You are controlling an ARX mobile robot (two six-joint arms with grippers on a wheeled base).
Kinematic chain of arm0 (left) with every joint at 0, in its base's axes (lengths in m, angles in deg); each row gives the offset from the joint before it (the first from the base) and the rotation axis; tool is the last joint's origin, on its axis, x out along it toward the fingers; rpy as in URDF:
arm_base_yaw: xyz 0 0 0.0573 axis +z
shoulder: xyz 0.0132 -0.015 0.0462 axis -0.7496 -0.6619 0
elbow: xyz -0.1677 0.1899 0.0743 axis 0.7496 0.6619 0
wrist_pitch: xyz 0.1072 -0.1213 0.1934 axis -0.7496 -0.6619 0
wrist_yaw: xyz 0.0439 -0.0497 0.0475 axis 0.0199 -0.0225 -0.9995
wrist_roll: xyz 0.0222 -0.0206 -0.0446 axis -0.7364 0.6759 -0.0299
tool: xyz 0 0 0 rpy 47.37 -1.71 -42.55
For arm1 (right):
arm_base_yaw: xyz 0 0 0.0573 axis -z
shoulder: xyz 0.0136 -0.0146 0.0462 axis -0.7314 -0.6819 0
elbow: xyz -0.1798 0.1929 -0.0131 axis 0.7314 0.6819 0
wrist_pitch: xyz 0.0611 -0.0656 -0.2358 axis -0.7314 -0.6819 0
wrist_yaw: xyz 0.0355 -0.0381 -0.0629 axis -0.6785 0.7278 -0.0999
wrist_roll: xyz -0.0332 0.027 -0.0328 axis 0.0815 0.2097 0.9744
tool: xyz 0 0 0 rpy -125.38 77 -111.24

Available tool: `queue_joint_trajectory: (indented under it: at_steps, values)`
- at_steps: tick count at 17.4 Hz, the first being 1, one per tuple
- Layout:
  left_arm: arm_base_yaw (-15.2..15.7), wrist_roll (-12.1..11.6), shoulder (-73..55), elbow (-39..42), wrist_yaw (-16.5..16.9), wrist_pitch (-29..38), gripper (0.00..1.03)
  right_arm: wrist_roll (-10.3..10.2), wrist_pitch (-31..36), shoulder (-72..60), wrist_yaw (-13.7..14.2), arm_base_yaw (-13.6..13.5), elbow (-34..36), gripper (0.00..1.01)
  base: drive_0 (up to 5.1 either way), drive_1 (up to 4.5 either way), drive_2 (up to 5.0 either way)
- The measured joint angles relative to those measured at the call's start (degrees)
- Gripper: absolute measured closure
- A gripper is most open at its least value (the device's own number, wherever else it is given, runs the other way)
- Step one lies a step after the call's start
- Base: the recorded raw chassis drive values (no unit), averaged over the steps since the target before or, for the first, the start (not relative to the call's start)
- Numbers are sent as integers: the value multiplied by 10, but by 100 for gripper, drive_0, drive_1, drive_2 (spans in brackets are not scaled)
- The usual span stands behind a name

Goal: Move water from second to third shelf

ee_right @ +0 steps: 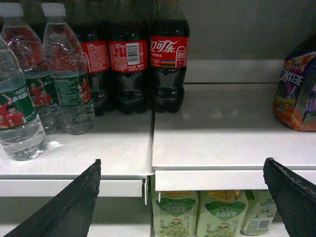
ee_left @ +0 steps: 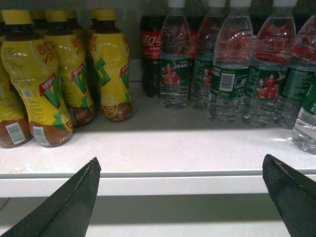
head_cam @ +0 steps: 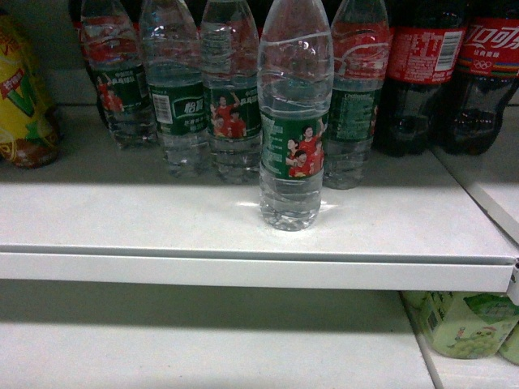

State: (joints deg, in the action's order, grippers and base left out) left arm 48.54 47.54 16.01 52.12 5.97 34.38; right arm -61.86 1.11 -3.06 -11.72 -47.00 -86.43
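Note:
One water bottle (head_cam: 293,121), clear and ribbed with a green label, stands alone near the front of the white shelf (head_cam: 243,267), ahead of a row of like bottles (head_cam: 231,89). This forward bottle shows at the right edge of the left wrist view (ee_left: 307,123) and at the left of the right wrist view (ee_right: 17,113). My left gripper (ee_left: 180,158) is open and empty, short of the shelf's front edge. My right gripper (ee_right: 182,160) is open too, holding nothing, to the right of the water. Neither gripper shows in the head view.
Yellow juice bottles (ee_left: 49,74) stand left of the water, dark cola bottles (ee_right: 128,59) right of it. A colourful bag (ee_right: 296,94) sits far right. Green drink cartons (ee_right: 217,212) fill the lower shelf's right side. A seam (ee_right: 152,143) divides two shelf panels.

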Motion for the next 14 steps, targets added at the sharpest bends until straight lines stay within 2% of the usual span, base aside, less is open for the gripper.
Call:
queue_joint_trajectory:
  at_steps: [14]
  values:
    - [0,0,0,0,0,0,5,0,0,0,0,0,0,3,0,0,0]
